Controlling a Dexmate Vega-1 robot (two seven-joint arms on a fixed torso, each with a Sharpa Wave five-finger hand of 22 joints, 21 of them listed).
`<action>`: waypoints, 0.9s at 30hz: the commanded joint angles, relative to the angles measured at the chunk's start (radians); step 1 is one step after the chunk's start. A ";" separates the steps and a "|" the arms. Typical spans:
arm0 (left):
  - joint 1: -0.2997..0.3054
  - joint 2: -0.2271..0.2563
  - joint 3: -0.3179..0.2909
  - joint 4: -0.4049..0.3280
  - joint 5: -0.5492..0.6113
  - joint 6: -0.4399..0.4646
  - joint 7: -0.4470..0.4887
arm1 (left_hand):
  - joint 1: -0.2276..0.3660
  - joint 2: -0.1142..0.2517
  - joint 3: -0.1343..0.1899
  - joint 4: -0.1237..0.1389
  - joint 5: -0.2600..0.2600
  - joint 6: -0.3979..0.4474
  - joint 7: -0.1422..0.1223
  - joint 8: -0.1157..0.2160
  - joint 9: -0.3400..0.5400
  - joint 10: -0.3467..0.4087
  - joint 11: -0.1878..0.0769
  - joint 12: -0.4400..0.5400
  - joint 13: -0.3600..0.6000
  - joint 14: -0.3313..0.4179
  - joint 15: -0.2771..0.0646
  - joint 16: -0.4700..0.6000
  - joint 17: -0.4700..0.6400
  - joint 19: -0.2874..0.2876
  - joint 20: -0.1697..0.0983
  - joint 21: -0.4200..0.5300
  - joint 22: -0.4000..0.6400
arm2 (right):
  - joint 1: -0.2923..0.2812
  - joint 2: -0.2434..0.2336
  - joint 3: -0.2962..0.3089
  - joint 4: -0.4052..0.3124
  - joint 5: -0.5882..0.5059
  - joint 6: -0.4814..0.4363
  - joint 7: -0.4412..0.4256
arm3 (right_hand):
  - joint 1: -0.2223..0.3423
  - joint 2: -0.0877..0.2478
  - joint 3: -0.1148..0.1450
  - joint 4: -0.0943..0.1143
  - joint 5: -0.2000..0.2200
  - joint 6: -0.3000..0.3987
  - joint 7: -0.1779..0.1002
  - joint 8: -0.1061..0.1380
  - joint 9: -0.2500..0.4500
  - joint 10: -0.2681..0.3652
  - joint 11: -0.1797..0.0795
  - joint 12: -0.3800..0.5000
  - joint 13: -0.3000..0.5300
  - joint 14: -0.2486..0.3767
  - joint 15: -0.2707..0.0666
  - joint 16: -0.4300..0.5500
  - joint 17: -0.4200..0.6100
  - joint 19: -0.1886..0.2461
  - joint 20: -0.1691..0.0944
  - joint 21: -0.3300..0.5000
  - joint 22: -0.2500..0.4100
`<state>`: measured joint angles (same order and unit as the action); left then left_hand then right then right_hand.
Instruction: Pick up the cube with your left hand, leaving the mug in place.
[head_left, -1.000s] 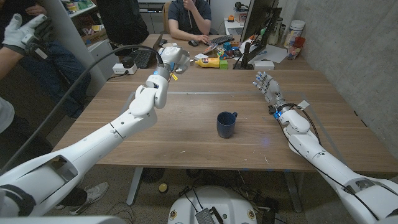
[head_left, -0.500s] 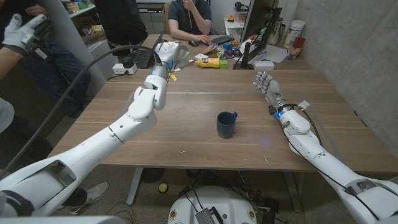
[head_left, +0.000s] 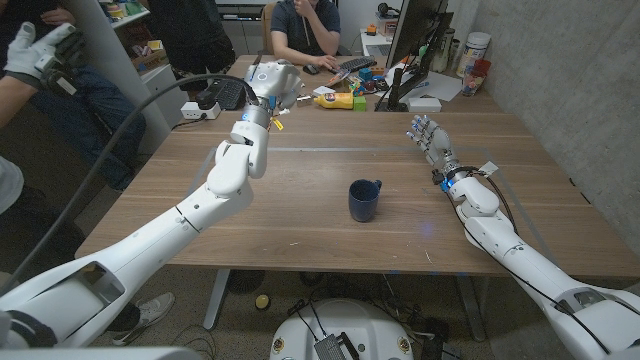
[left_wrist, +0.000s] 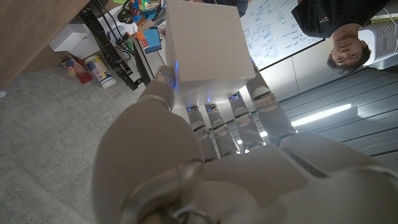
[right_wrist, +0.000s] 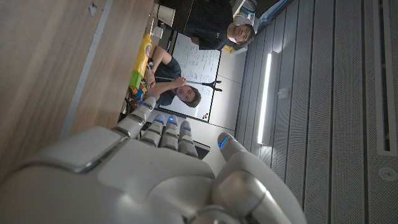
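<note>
Office/lab: monitor (head_left: 415, 40), keyboard (head_left: 355, 64), whiteboard (left_wrist: 280, 31), ppl at desks.

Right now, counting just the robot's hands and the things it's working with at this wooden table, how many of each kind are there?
Hands: 2, the left hand raised over the table's far side, the right hand waiting with fingers apart.
Cubes: 1, a pale cube held in the left hand.
Mugs: 1, a dark blue mug standing on the table.
Total: 4.
</note>
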<state>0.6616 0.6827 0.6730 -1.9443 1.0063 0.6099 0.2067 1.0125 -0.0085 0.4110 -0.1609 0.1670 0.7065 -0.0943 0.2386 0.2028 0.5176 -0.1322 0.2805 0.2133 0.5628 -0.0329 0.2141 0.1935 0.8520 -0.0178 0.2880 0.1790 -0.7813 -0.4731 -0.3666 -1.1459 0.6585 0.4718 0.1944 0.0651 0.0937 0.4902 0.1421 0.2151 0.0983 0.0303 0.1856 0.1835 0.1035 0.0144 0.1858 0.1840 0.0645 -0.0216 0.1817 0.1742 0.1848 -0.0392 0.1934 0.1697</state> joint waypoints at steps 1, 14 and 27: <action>0.006 -0.008 -0.008 0.000 0.021 0.009 0.017 | 0.108 0.115 0.012 0.017 0.008 0.006 0.003 -0.005 0.002 0.010 0.002 -0.002 0.001 0.028 -0.138 0.001 0.001 0.032 -0.036 0.002 0.005 | 0.005 0.003 -0.002 0.009 0.000 0.004 0.005 | 0.004 0.042 0.004 -0.004 0.008 0.007 0.000 0.007 0.002 0.007 0.004 0.005 0.001 0.005 -0.003 0.003 0.002 -0.004 -0.050 0.002 0.004; 0.009 -0.010 -0.011 -0.002 0.025 0.006 0.018 | 0.110 0.119 0.015 0.014 0.009 0.021 0.007 -0.004 0.002 0.023 -0.006 -0.002 0.001 0.034 -0.140 0.000 0.001 0.031 -0.039 0.001 0.005 | 0.003 0.002 -0.001 0.007 -0.003 0.009 0.004 | 0.005 0.042 0.004 -0.004 0.008 0.007 0.001 0.007 0.002 0.007 0.004 0.005 0.001 0.005 -0.002 0.003 0.002 -0.005 -0.050 0.002 0.004; 0.014 -0.008 -0.014 -0.009 0.033 0.010 0.012 | 0.111 0.121 0.018 0.013 0.008 0.032 0.008 -0.005 0.002 0.032 -0.006 -0.004 0.002 0.040 -0.144 -0.001 0.001 0.031 -0.041 -0.001 0.005 | -0.001 0.001 -0.001 -0.002 -0.002 0.006 -0.002 | 0.006 0.043 0.006 -0.005 0.008 0.008 0.002 0.007 0.002 0.007 0.001 0.005 0.001 0.006 -0.002 0.003 0.001 -0.004 -0.051 0.003 0.003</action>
<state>0.6715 0.6743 0.6617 -1.9492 1.0323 0.6166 0.2211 1.0127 -0.0087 0.4109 -0.1608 0.1711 0.7241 -0.0910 0.2346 0.2027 0.5423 -0.1357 0.2803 0.2130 0.5712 -0.0338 0.2118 0.1932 0.8497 -0.0203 0.2851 0.1789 -0.7785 -0.4714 -0.3675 -1.1414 0.6589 0.4770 0.1960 0.0651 0.0937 0.4901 0.1421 0.2150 0.0983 0.0303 0.1856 0.1835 0.1035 0.0145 0.1858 0.1839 0.0644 -0.0216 0.1817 0.1720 0.1848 -0.0393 0.1934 0.1696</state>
